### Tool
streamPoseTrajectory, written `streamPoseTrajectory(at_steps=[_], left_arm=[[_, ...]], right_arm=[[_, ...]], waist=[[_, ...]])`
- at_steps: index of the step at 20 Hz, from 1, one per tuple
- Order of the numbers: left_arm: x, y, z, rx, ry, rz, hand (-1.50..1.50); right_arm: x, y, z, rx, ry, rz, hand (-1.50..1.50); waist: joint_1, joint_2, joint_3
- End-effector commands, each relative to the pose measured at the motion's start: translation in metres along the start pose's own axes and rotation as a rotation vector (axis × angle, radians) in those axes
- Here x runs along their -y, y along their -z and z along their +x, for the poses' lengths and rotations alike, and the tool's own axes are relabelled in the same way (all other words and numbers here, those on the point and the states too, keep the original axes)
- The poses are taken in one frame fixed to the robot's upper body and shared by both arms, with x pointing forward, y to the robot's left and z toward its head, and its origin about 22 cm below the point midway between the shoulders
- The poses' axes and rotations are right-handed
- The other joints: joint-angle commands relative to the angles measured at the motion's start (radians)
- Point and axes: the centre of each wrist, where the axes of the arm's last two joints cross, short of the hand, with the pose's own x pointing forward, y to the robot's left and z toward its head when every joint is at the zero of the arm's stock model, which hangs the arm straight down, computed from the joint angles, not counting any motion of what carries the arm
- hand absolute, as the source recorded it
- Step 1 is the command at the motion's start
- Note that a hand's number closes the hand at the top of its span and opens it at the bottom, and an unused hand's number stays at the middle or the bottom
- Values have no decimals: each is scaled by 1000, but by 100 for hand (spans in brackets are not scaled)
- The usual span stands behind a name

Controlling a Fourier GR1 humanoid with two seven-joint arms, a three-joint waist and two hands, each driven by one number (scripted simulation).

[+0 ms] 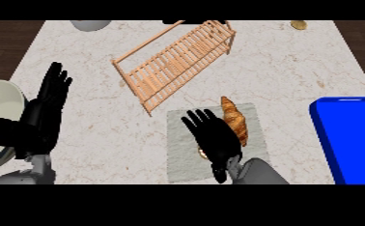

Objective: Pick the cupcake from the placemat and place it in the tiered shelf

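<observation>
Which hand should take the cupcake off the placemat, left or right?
Right. The right hand is open directly over the grey placemat, largely hiding the cupcake beside the croissant. The left hand rests open at the counter's left edge, away from the mat.

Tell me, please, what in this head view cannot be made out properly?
- Cupcake: mostly hidden under the right robot hand; only a sliver shows on the placemat.
- Blue object: cut off by the right edge.
- Grey object and small golden item: clipped at the top edge.
</observation>
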Motion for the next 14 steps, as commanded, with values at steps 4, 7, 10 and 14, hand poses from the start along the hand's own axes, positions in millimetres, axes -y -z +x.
streamPoseTrajectory(at_steps=[4,7,10,14], left_arm=[[-1,24,4,10,6,6,0],[-9,-8,-14,-5,-11,4,0],[1,-6,0,-6,0,4,0],[-10,15,19,16,0,-10,0]], right_arm=[[1,14,-10,-6,-25,87,150],[-31,24,-10,48,-87,45,150],[-5,23,-18,66,-137,-11,150],[-35,24,5,113,-144,-91,150]], waist=[[-3,0,0],[5,1,0],[2,0,0],[0,0,0]])
